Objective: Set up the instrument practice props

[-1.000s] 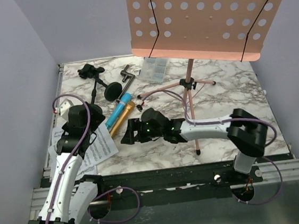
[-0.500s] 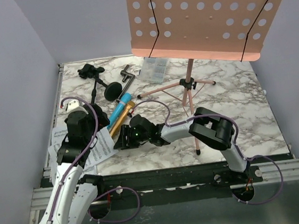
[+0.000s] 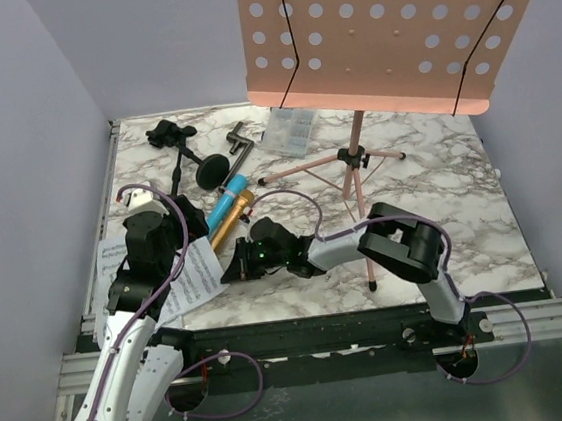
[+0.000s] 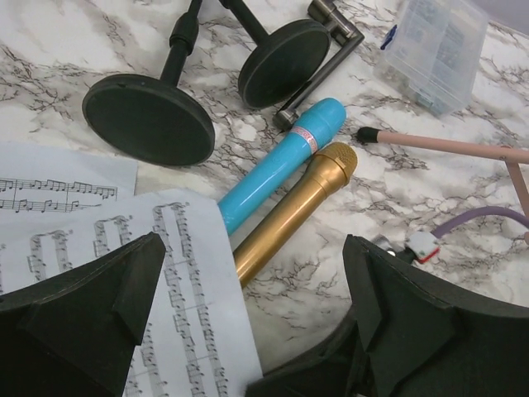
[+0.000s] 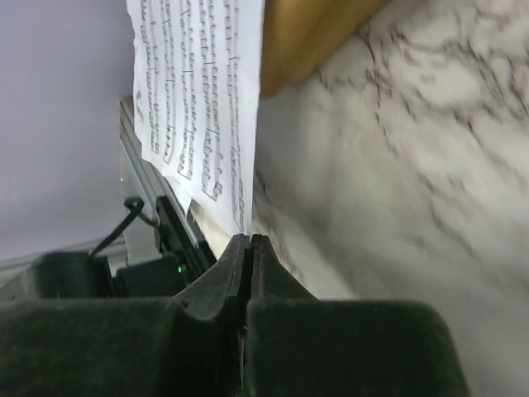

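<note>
My right jaws have slid left and clenched on the corner of the white music page (image 5: 198,99); my left jaws hang released.

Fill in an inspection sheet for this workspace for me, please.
Surface: marble table, crowded at the left.
Job's things: pink rack upright on its tripod; blue microphone, gold microphone and two black poles lying down; music pages flat, near left.
Clutter: clear plastic box at the back.
Grippers: left gripper open over the pages; right gripper shut, apparently pinching a page edge.
Cables: purple cables looped along both arms.
Surroundings: plain walls on three sides.
</note>
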Action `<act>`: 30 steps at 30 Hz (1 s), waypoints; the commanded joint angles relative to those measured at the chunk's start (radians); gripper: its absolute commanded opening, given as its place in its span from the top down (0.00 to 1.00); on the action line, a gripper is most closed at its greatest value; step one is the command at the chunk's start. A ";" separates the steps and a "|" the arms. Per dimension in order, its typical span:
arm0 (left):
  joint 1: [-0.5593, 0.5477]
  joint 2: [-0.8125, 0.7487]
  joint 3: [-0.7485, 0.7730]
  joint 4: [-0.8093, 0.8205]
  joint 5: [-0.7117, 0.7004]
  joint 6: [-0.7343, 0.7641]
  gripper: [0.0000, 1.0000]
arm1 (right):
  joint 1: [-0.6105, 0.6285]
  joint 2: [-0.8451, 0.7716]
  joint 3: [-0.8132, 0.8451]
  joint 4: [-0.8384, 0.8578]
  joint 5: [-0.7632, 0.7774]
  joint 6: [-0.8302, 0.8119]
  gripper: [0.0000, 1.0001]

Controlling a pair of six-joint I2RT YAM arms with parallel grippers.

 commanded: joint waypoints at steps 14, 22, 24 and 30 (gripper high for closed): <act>-0.006 -0.013 0.100 0.104 0.707 -0.012 0.03 | -0.003 -0.831 -0.168 -0.902 0.101 -0.779 1.00; -0.011 0.028 0.181 0.174 1.045 0.022 0.01 | -0.003 -1.050 -0.143 -1.039 -0.213 -0.852 1.00; -0.016 0.047 0.187 0.198 1.114 0.014 0.01 | -0.003 -1.050 -0.114 -1.088 -0.252 -0.873 1.00; -0.077 0.086 0.176 0.248 1.275 -0.017 0.01 | -0.003 -1.079 -0.041 -1.169 -0.342 -0.916 1.00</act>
